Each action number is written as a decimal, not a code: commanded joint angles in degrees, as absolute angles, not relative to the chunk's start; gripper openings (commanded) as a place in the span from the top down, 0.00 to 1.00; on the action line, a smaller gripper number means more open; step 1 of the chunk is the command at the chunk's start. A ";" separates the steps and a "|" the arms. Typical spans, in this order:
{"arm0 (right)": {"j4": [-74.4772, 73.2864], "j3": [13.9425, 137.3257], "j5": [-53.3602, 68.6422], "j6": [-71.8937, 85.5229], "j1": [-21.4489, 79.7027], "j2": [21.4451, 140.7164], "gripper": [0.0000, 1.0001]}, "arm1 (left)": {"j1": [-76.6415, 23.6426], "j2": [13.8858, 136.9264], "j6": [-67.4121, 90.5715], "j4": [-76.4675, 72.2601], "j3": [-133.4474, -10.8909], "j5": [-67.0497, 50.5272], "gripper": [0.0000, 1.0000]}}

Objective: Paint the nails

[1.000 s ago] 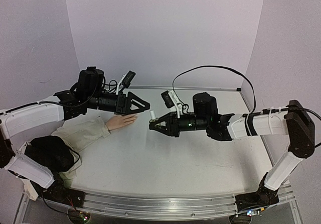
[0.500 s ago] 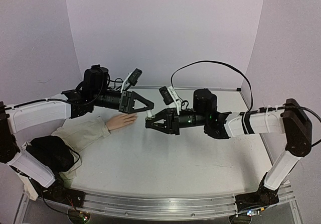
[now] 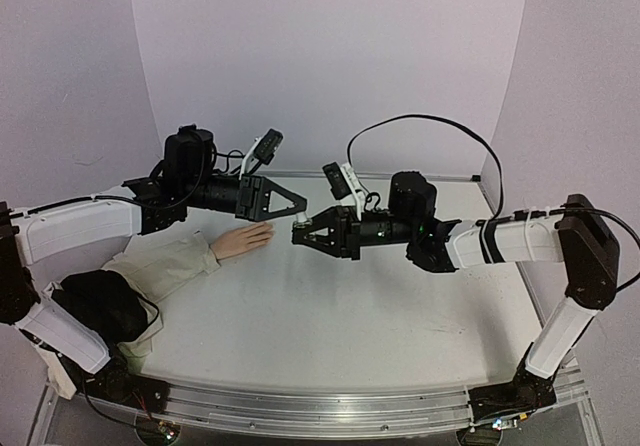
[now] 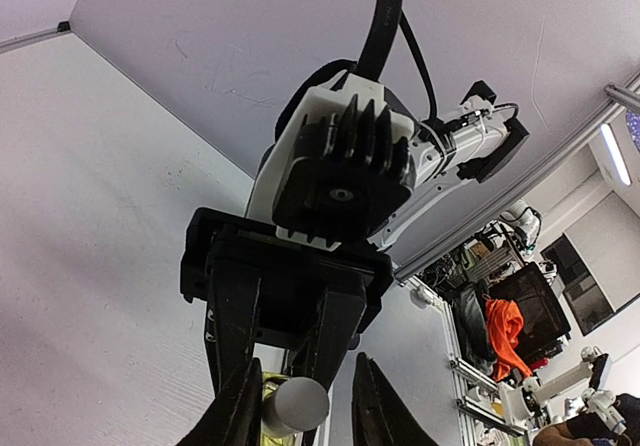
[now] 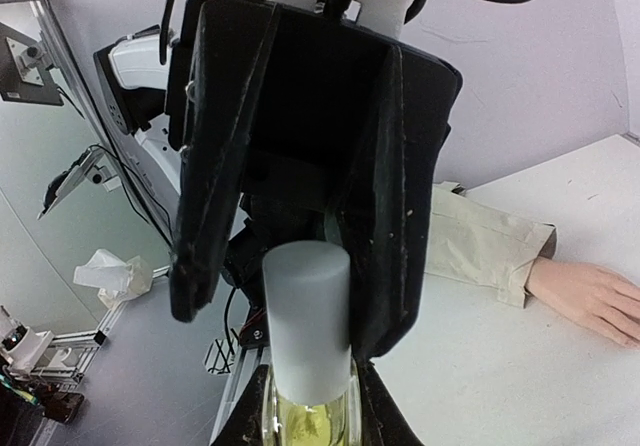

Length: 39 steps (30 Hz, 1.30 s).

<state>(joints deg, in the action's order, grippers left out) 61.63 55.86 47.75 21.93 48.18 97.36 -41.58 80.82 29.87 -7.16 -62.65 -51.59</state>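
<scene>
Mannequin hand [image 3: 243,241] is looking pale peach, its sleeve [image 3: 165,266] plain beige. The bottle [image 5: 306,421] is showing yellowish-green under a grey cap [image 5: 307,306]. Left gripper [image 3: 300,209] and right gripper [image 3: 297,233] are both looking plain black.

Our black left gripper [image 3: 299,210] and black right gripper [image 3: 299,235] meet at a small white-capped bottle [image 3: 298,225], near the pale peach mannequin hand [image 3: 243,241].

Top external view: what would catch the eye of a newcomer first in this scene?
The two grippers meet tip to tip above the table: the right gripper holds a small yellowish bottle, and the left gripper straddles its pale grey cap. Just left of them, a peach mannequin hand in a beige sleeve lies flat on the table.
</scene>
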 commanded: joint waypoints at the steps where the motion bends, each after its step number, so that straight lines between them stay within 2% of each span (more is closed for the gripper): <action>1: 66.53 57.74 46.62 22.60 47.07 96.95 1.00 | -42.06 81.30 29.35 -10.28 -65.76 -52.28 0.64; 3: 66.53 57.94 46.12 22.52 46.97 97.15 1.00 | -42.01 81.75 29.27 -10.28 -65.82 -52.28 0.61; 7: 66.45 58.51 45.84 22.59 46.91 97.85 1.00 | -42.08 82.56 29.35 -10.20 -66.14 -51.72 0.63; 12: 66.19 59.14 45.43 22.63 46.87 98.93 1.00 | -42.02 82.46 28.91 -10.09 -66.22 -50.27 0.79; 15: 64.58 58.97 42.09 21.54 46.87 98.97 1.00 | -42.01 82.38 28.44 -9.63 -65.88 -47.87 0.94; 17: 61.33 59.01 37.97 19.66 46.99 98.80 1.00 | -42.06 82.59 28.10 -8.78 -65.73 -45.38 0.99; 20: 52.76 59.02 24.07 13.15 48.51 98.10 1.00 | -42.10 81.97 28.03 -5.04 -65.60 -37.31 1.00; 24: 48.67 58.46 -12.33 0.78 55.88 98.44 1.00 | -43.02 80.34 29.46 5.81 -66.95 -17.08 1.00; 27: 51.57 59.17 -23.17 -4.25 58.05 100.97 1.00 | -43.49 79.33 30.37 8.29 -67.38 -12.25 1.00; 33: 52.61 62.32 -18.14 -5.05 58.45 103.46 1.00 | -43.51 79.47 31.89 9.48 -68.26 -14.16 1.00; 37: 52.87 62.60 -8.50 -4.44 58.25 103.39 1.00 | -43.37 79.98 30.39 9.50 -69.04 -18.98 1.00; 39: 52.34 62.22 1.74 -2.45 56.85 102.61 1.00 | -43.33 79.85 29.10 9.41 -69.52 -22.96 0.90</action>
